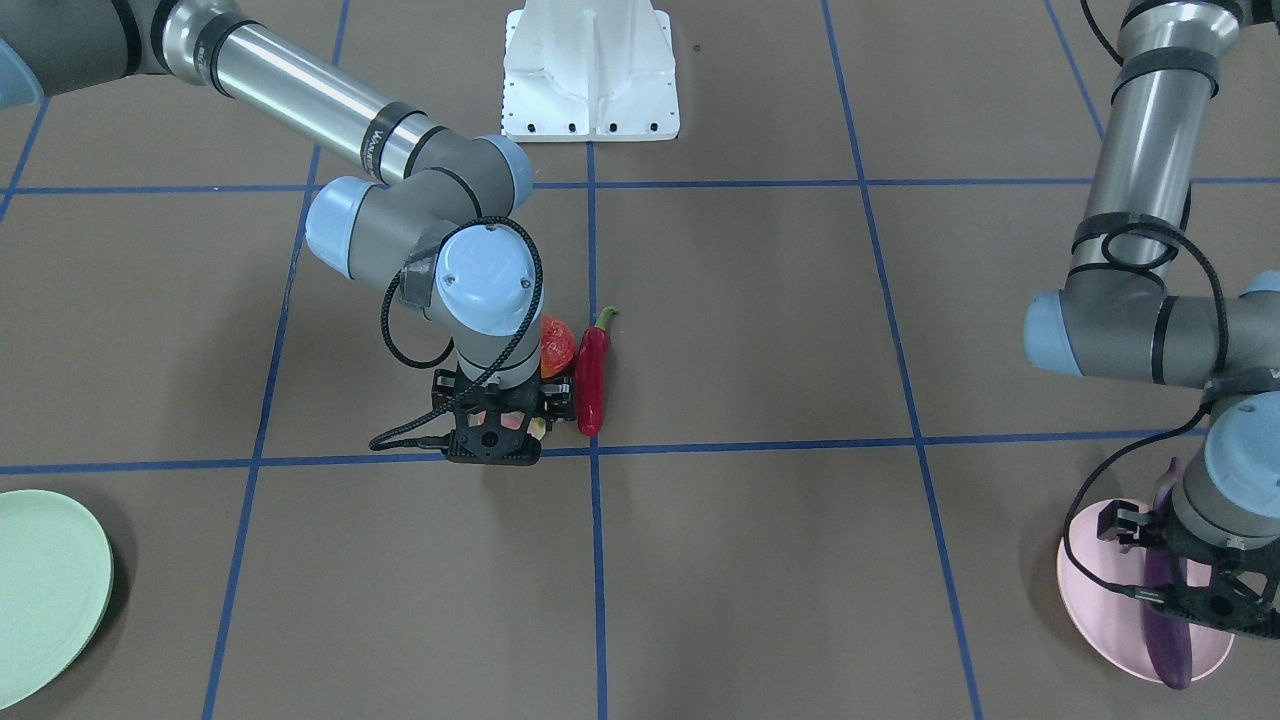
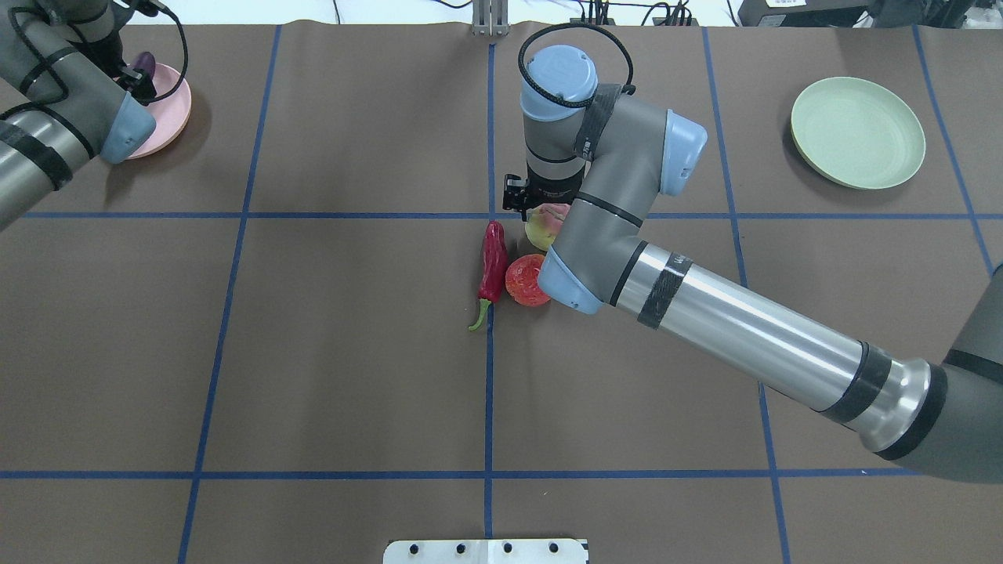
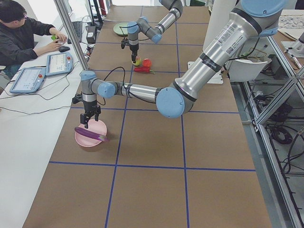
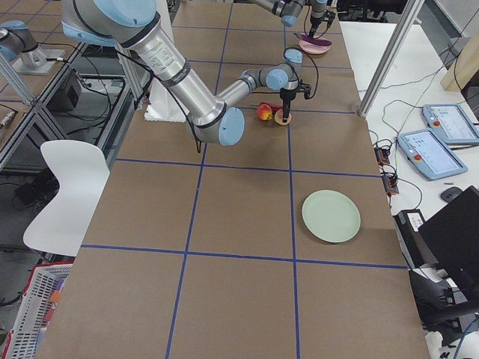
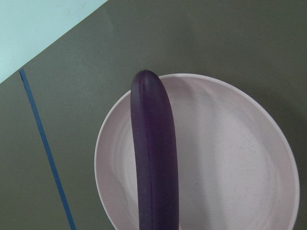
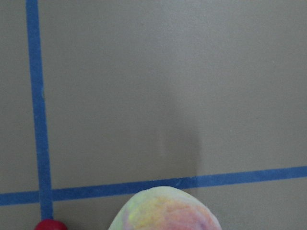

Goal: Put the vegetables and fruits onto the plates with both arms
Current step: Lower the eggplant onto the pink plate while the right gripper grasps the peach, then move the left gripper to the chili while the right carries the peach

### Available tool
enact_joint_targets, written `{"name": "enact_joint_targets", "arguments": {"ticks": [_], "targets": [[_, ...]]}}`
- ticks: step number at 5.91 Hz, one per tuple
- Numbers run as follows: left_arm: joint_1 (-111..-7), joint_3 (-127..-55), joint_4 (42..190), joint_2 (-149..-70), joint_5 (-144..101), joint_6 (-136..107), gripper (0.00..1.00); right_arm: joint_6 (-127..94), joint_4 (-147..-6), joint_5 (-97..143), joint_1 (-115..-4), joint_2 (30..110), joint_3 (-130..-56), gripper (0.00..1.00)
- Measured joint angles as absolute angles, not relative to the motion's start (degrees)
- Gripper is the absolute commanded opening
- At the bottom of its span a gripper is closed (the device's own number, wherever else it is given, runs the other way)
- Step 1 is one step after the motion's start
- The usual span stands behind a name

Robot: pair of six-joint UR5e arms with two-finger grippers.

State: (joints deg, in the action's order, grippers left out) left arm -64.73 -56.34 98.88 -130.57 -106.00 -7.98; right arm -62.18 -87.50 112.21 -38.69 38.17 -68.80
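The purple eggplant point(image 1: 1165, 620) lies across the pale pink plate point(image 1: 1100, 610), as the left wrist view shows too point(image 5: 153, 158). My left gripper point(image 1: 1160, 545) stands low over it with its jaws spread wide. My right gripper point(image 1: 497, 425) is down over the pink-yellow peach point(image 2: 544, 223), jaws wide on either side of it. The peach rests on the table point(image 6: 165, 211). The red-orange pomegranate point(image 2: 525, 280) and the red chili pepper point(image 2: 493, 266) lie right beside it. The mint green plate point(image 2: 858, 133) holds nothing.
The white fixed base point(image 1: 590, 70) stands at the robot's side of the table. Blue tape lines cross the brown table. A seated operator point(image 3: 19, 28) and control tablets point(image 3: 59, 63) are beside the far edge.
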Motion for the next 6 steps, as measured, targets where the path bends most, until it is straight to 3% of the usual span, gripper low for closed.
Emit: {"name": "enact_joint_targets", "arguments": {"ticks": [1,2,3,6], "targets": [[-64.7,-56.5,98.9,-130.6,-106.0,-8.0,1.0,-61.7,-87.5,112.7,-38.5,38.1,-68.5,0.72],[-64.7,-56.8,98.9,-130.6,-106.0,-8.0,1.0,-61.7,-87.5,113.5,-38.5,38.1,-68.4,0.08],[-64.8,-57.3,98.5,-130.6,-106.0,-8.2,1.0,-62.0,-87.6,114.3,-38.5,38.1,-68.6,0.0],[-64.5,-63.4,92.3,-132.8,-113.7,-14.2,1.0,-62.1,-89.4,117.7,-42.5,38.3,-72.3,0.0]]}}
